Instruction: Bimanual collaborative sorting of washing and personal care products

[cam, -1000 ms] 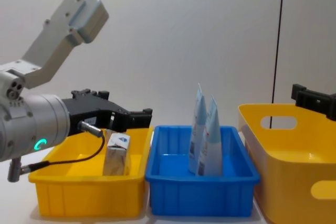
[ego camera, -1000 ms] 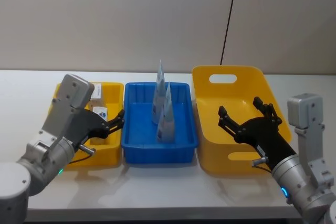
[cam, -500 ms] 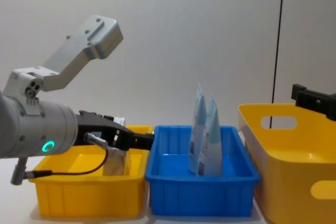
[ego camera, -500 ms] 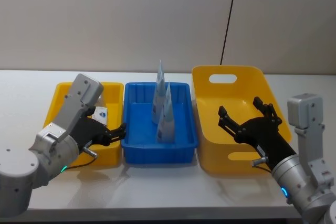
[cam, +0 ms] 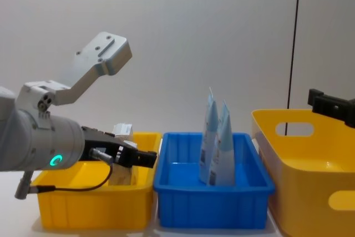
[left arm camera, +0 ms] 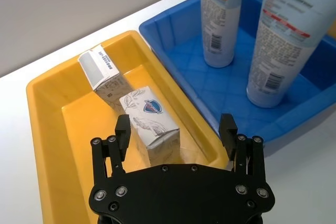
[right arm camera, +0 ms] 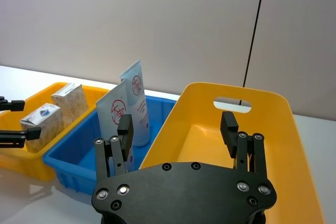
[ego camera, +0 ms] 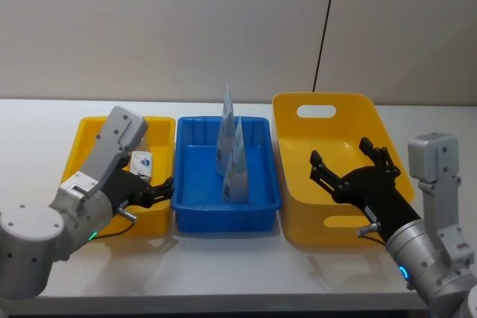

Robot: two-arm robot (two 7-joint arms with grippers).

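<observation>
A white pack (left arm camera: 152, 124) with grey leaf print and a blue mark stands in the small yellow bin (ego camera: 80, 143). A beige carton (left arm camera: 102, 74) stands just behind it. My left gripper (left arm camera: 176, 124) is open and holds nothing. It hangs low over the bin's near right part, and the pack (ego camera: 141, 161) is a little beyond its spread fingers. Two pale blue-white tubes (ego camera: 227, 135) (ego camera: 237, 167) stand upright in the blue bin (ego camera: 190, 202). Open and holding nothing, my right gripper (ego camera: 343, 156) hovers over the large yellow bin (ego camera: 350, 97).
The three bins stand side by side on a white table (ego camera: 246, 266), with the blue one in the middle. A grey wall with a black cable (ego camera: 324, 27) rises behind. The large yellow bin (right arm camera: 210, 129) shows a bare floor.
My left gripper has dropped lower and drawn back toward the near right part of the small yellow bin, still open. The right arm and the products have not moved.
</observation>
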